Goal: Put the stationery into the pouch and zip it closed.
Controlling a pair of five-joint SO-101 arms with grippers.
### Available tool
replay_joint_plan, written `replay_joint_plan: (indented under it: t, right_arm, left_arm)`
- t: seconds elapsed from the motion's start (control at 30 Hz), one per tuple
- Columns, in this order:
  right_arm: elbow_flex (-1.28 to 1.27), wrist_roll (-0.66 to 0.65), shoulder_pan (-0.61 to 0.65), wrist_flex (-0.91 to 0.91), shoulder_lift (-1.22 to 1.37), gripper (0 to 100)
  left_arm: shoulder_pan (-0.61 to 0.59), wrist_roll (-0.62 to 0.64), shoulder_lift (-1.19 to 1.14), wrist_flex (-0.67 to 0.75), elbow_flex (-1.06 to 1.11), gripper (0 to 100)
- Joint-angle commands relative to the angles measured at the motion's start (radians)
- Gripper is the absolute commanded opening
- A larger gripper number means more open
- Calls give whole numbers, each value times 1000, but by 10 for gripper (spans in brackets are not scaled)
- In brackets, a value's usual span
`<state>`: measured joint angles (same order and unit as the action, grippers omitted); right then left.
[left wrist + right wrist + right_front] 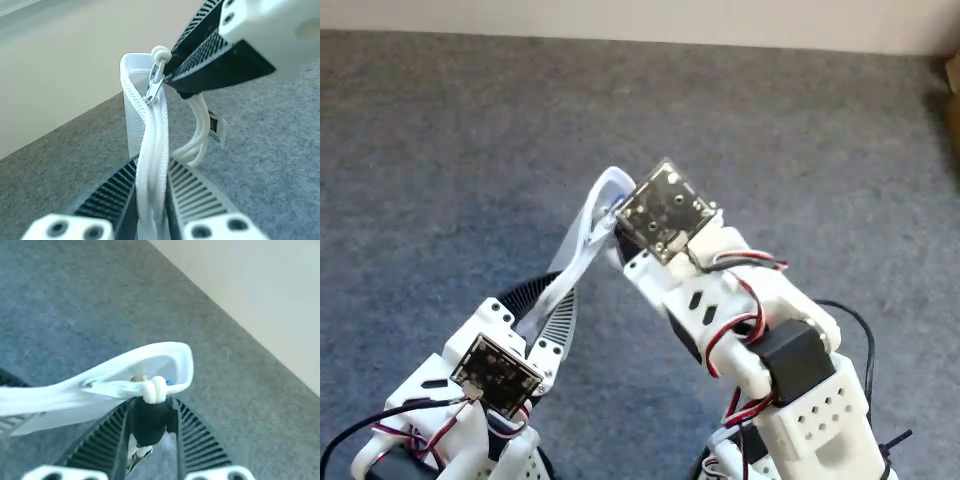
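A white zip pouch (582, 238) is held up off the grey table between both arms. My left gripper (152, 172) is shut on the pouch's (146, 131) lower end, one ribbed finger on each side of the zipper line. My right gripper (150, 412) is shut on the zipper pull (154, 389), close to the far rounded end of the pouch (105, 385). In the left wrist view, the right gripper (174, 71) pinches the black part of the cord tied to the metal pull (155, 84), and the teeth below it look joined. Small orange and blue bits (169, 383) show through the pouch wall.
Grey carpet-like table surface (440, 160) lies all around the arms. A pale wall (620, 15) runs along the far edge. White loop cords and a small tag (215, 127) hang from the pouch.
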<state>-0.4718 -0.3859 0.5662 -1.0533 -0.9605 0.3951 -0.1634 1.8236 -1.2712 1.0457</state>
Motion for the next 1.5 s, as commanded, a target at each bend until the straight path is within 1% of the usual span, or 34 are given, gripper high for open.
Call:
replay_joint_plan:
  t: [0.0,0.1,0.27,0.47,0.6,0.7,0.8,0.9,1.0,1.1,1.2,1.3,1.37,1.4,1.47]
  right_arm:
    - [7,49,-91,105,-5,5]
    - [4,91,-150,191,-5,5]
    - [1,115,-209,286,10,5]
    - [18,114,-275,306,219,5]
    - [94,117,-344,332,375,5]
    - [142,117,-381,328,444,5]
    - [157,115,-390,286,452,5]
    - [179,114,-384,209,430,5]
    - [196,107,-343,143,354,5]
    - [180,52,-268,51,248,5]
    - [148,38,-209,-27,139,5]
    - [114,34,-153,-107,47,5]
    - [87,34,-114,-159,-8,5]
    - [74,34,-94,-180,-31,5]
    - [59,34,-67,-226,-77,5]
  left_arm:
    - [13,-2,5,-29,18,5]
    - [15,-2,5,-29,18,5]
    - [16,-3,5,-26,30,5]
    - [16,-3,5,-26,28,5]
    - [16,-3,5,-26,28,5]
    - [16,-3,5,-26,28,5]
    - [16,-3,5,-26,28,5]
    - [16,-3,5,-26,27,5]
    - [13,-3,5,-26,27,5]
    - [12,-2,5,-23,25,6]
    - [15,-2,5,-20,21,15]
    - [13,2,5,-28,-10,97]
    - [13,32,5,-28,-19,162]
    - [15,49,5,-28,-22,183]
    - [16,51,4,-28,-28,192]
